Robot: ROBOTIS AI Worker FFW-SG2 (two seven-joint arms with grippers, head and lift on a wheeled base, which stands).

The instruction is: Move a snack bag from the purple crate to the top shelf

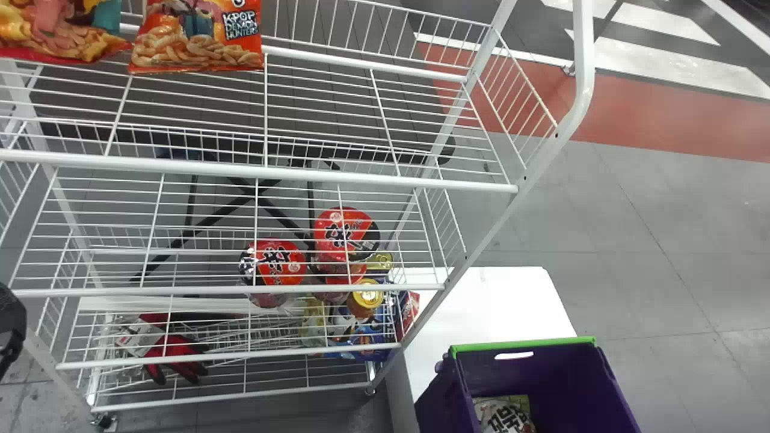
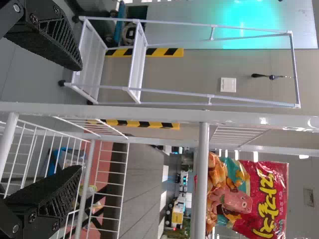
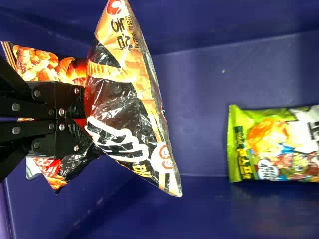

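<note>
- Two snack bags, a pink-and-yellow one [image 1: 66, 27] and an orange one [image 1: 198, 39], show in the head view at the top shelf [image 1: 301, 172], toward its left side.
- We also see there the purple crate [image 1: 553, 379] at the lower right, beside a white surface [image 1: 493, 307], with red-lidded cups [image 1: 274, 264] and red gloves [image 1: 177, 355] lower on the rack.
- Our right wrist view looks into the crate: the right gripper [image 3: 79, 120] holds a black-and-orange snack bag [image 3: 132, 114], its two fingers close together on it.
- Next to that gripper we see another orange-and-black bag [image 3: 50, 64] partly behind the held one, while a green bag [image 3: 274, 144] lies well apart from them.
- At the head view's left edge, we see a dark part of our left arm [image 1: 11, 331].
- Our left wrist view has the left gripper [image 2: 81, 118] near the rack's white frame, fingers spread wide with nothing between them; the pink-and-yellow bag stands upright farther off, and a second white rack [image 2: 137, 62] stands across the room.
</note>
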